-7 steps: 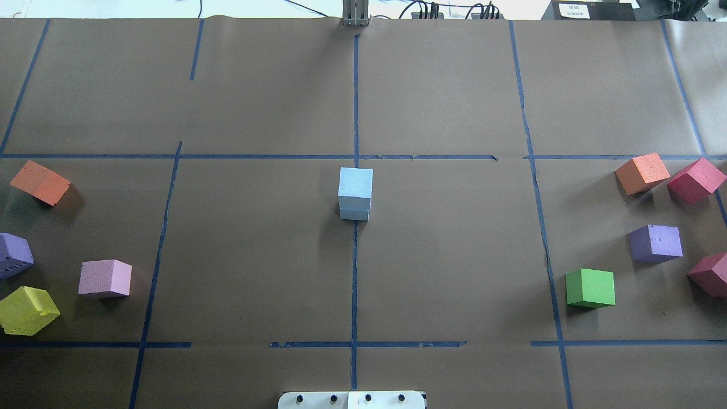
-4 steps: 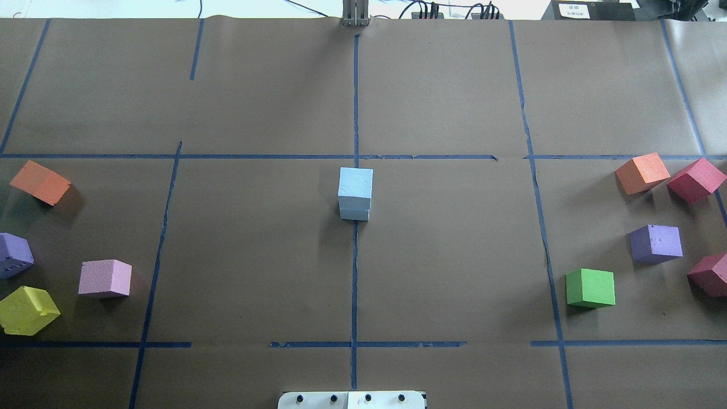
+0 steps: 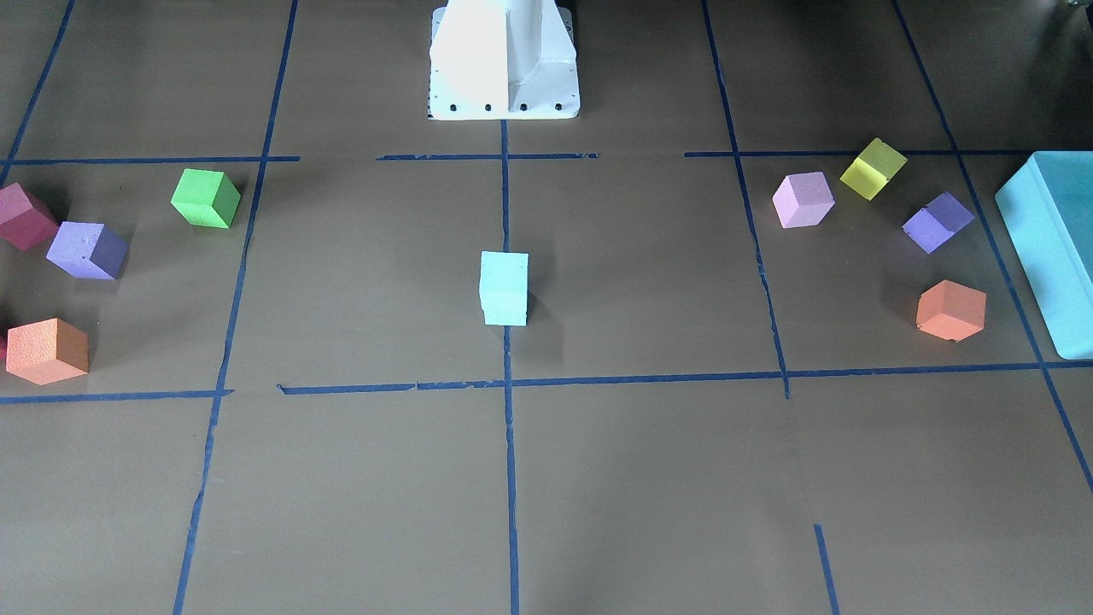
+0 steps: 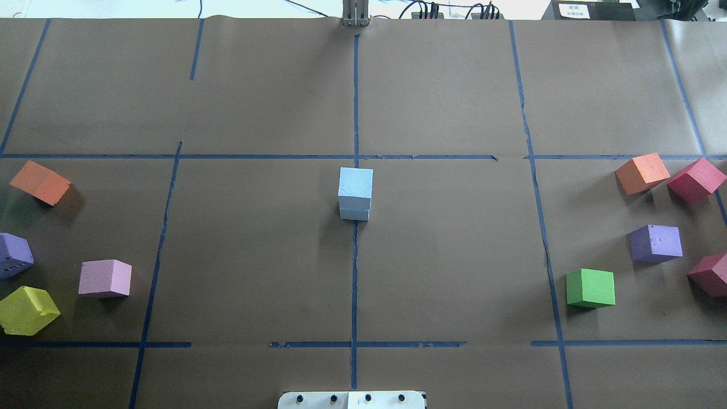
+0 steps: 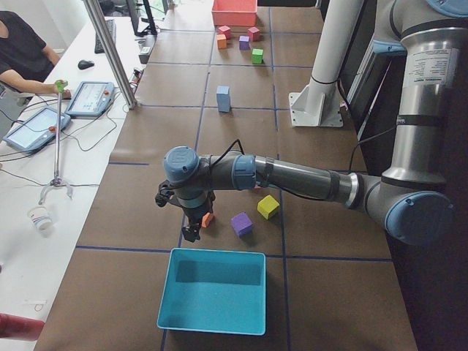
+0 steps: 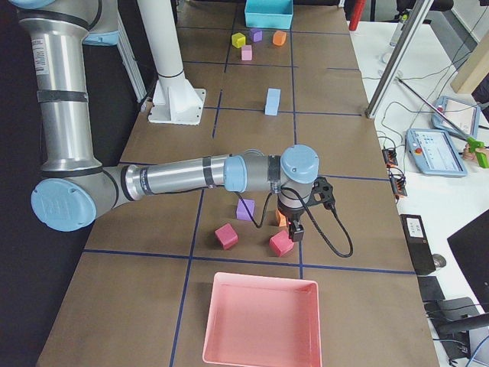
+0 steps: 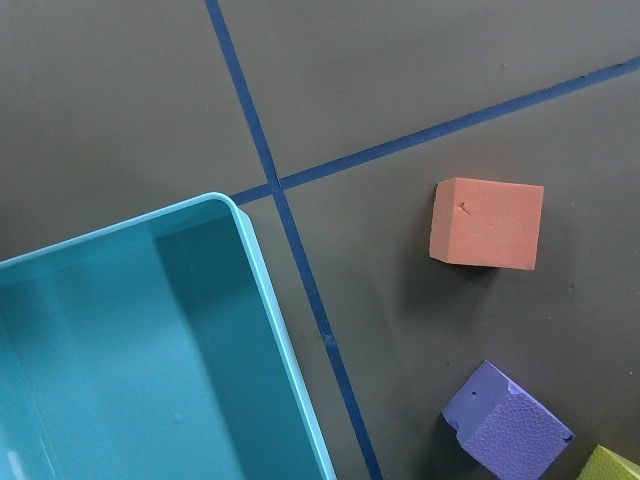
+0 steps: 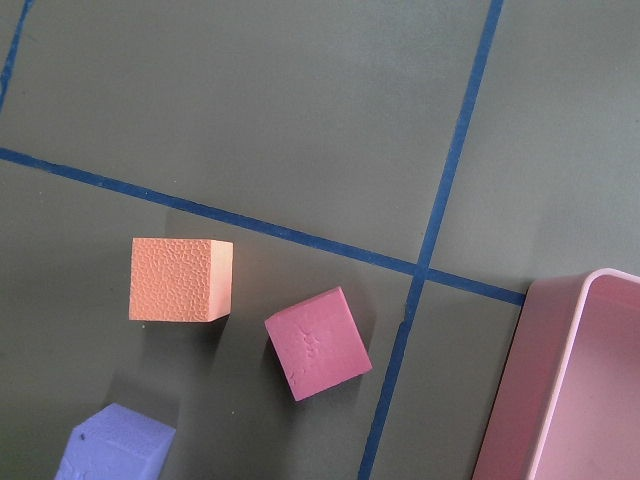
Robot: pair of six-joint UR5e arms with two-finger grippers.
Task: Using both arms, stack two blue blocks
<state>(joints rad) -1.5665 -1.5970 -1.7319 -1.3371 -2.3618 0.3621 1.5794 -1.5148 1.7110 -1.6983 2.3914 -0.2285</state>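
Overhead exterior view has the upper blue block (image 4: 356,182) sitting squarely on the lower blue block (image 4: 354,214) at the middle of the table (image 4: 454,255), on the centre tape line. Well apart from that stack, the left gripper (image 5: 191,234) hangs by the teal bin (image 5: 212,300) and the right gripper (image 6: 296,233) by the pink bin (image 6: 260,329). Whether either gripper is released or clenched I cannot tell.

No legible text or labels.

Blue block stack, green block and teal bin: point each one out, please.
Blue block stack (image 4: 356,182): overhead exterior view, on its top face.
Green block (image 4: 590,287): overhead exterior view, on its middle.
Teal bin (image 5: 212,300): exterior left view, on its bare floor.
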